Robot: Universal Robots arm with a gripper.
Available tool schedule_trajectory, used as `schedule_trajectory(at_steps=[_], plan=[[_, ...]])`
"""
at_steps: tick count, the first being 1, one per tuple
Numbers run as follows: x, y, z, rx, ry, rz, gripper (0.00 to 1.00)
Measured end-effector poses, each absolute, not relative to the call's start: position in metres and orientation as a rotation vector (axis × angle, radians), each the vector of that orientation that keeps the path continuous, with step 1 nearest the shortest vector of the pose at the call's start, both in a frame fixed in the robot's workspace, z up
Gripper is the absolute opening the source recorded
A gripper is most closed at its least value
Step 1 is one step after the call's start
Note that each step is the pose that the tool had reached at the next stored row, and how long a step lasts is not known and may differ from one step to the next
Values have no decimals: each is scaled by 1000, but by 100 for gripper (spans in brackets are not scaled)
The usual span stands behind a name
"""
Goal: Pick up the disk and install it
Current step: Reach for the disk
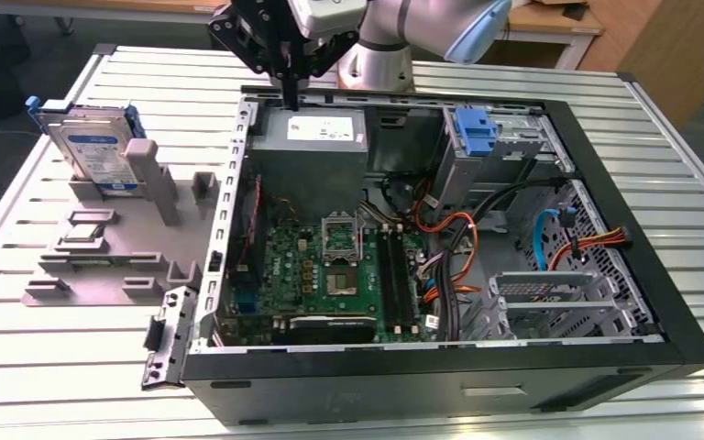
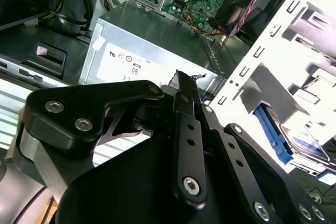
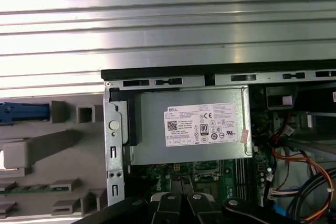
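Observation:
The disk (image 1: 93, 147) stands on edge in a grey holder (image 1: 120, 247) on the exterior view's left, outside the open computer case (image 1: 450, 367). It is silver-grey with a white-and-blue label and a blue carrier. In the first wrist view the blue edge of the disk (image 3: 23, 113) shows beside the case wall. My gripper (image 1: 291, 103) hangs over the case's back edge, above the power supply (image 1: 315, 136), well apart from the disk. Its fingers (image 2: 182, 85) are shut together with nothing between them.
The case lies open with the motherboard (image 1: 327, 266), orange and blue cables (image 1: 548, 238) and a metal drive bay (image 1: 548, 302). A blue bracket (image 1: 480, 128) sits on the bay at the back. A ribbed metal table (image 1: 59, 367) surrounds it all.

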State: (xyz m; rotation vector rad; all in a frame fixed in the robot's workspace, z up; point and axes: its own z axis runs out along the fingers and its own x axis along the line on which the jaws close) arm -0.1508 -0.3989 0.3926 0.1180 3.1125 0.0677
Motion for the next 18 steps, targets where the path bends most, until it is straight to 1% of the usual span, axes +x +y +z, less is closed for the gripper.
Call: schedule_trajectory(at_steps=[18], plan=[[-159,-399,392,118,3112,68,10]])
